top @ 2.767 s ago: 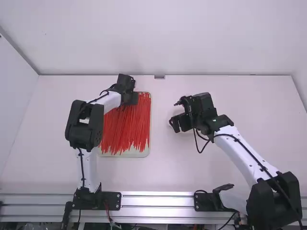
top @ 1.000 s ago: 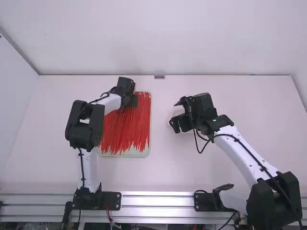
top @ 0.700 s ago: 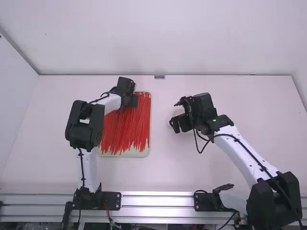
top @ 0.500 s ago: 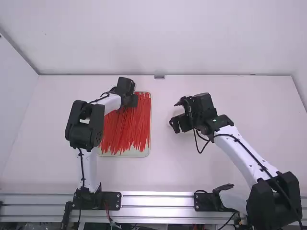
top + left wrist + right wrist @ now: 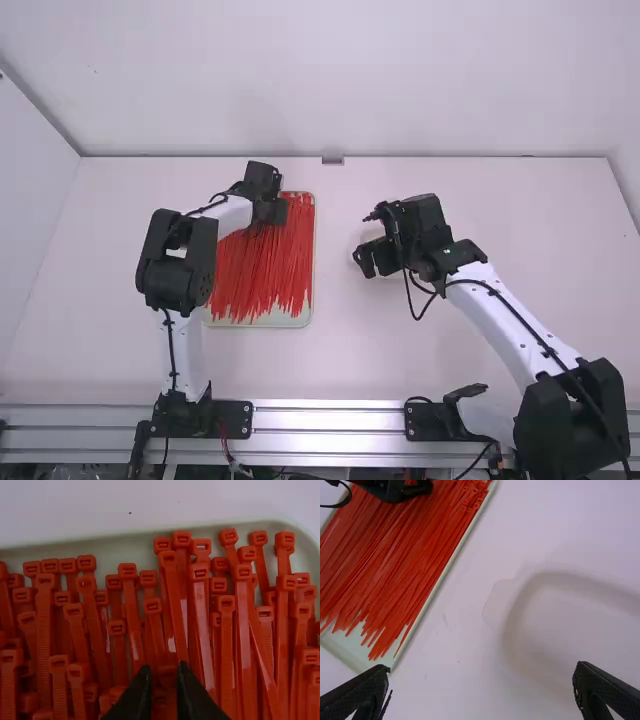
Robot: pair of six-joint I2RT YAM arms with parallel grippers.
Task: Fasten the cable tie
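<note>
White table (image 5: 500, 190): cable tie (image 5: 174, 610) between closing left jaws (over tray (image 5: 100, 544)).

Both arms share one build: white tubular links joined by bulky black joint housings. The left arm (image 5: 185, 262) has a large black block well behind the tool, and a thin black cable (image 5: 215, 193) runs along the white link to the back of the left gripper (image 5: 277, 212), a compact black unit. Its fingers (image 5: 137, 697) are matte black wedges tapering to narrow tips. The right arm (image 5: 505, 320) has long white links; just behind the right gripper (image 5: 368, 240) a black cable (image 5: 410, 295) hangs in a loop. That gripper's fingers (image 5: 357, 692) are black too, blunt and finely textured. Farthest from the tool, each arm stands on a black base plate (image 5: 200, 417).
</note>
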